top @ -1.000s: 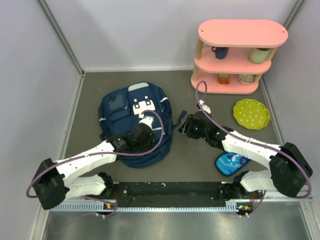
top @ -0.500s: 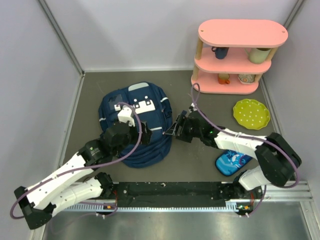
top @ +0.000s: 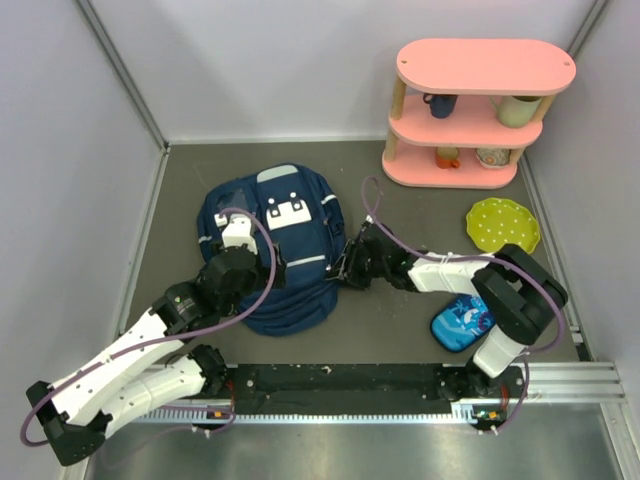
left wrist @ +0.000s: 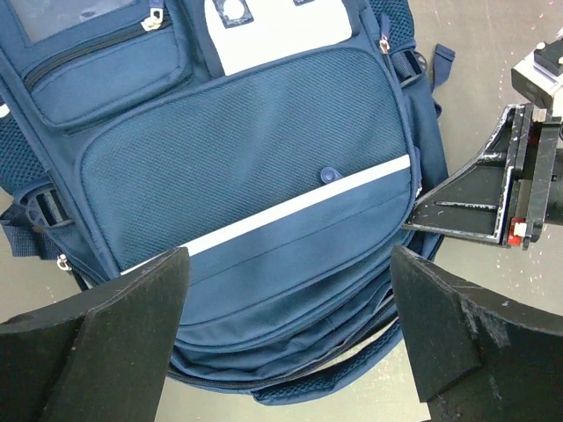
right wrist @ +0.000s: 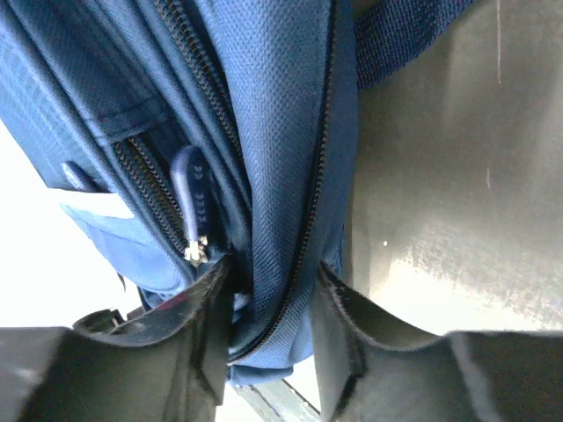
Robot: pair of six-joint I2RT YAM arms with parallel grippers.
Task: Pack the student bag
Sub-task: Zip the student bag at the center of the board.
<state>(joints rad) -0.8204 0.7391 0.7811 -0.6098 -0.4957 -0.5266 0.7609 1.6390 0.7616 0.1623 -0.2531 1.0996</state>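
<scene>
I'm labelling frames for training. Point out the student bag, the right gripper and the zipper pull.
student bag (left wrist: pixel 246 158): left wrist view, mesh front pocket.
right gripper (right wrist: pixel 268 294): right wrist view, midway between fingertips, clamping the bag's edge.
zipper pull (right wrist: pixel 190 198): right wrist view, blue tab.

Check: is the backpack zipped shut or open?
Shut, as far as visible: on the student bag, zipper tracks run closed in both wrist views.

Right end effector (right wrist: pixel 271 280) seemingly clamped.

A robot-lab test cell; a grey bench (top: pixel 190 175) boxed in by plain white panels (top: pixel 250 70); a pink shelf (top: pixel 485 65) of staged cups (top: pixel 517 110) stands beyond the right gripper (top: pixel 345 268); a black mounting rail (top: pixel 340 380) at the bench's front edge.
</scene>
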